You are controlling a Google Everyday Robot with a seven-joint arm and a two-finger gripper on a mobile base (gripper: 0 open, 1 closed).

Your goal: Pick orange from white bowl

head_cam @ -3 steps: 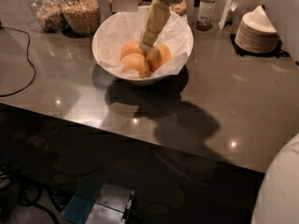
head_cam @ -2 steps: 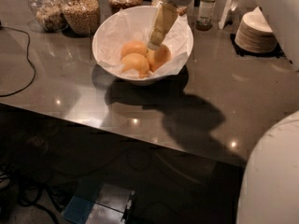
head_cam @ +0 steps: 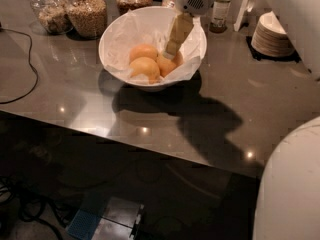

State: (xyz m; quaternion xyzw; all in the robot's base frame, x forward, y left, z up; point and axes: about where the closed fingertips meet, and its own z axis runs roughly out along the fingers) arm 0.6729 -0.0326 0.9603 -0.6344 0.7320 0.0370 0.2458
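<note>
The white bowl [head_cam: 150,87] stands on the grey counter at the back middle, lined with crumpled white paper. Three yellow-orange fruits lie in it. The orange [head_cam: 165,67] is the deep-coloured one on the right, partly hidden. A paler round fruit [head_cam: 143,51] lies behind on the left, and another round one [head_cam: 144,69] lies in front. My gripper [head_cam: 171,52] reaches down into the bowl from the upper right, and its tan tip rests on or just above the orange's top.
Three glass jars [head_cam: 87,14] stand behind the bowl on the left. A bottle [head_cam: 220,11] and a stack of small white dishes [head_cam: 272,34] stand at the back right. A black cable [head_cam: 20,64] lies at the left. My white body [head_cam: 290,184] fills the lower right.
My gripper has shifted a little to the right inside the bowl, from between the fruits to over the right-hand orange. The fruits have not moved.
</note>
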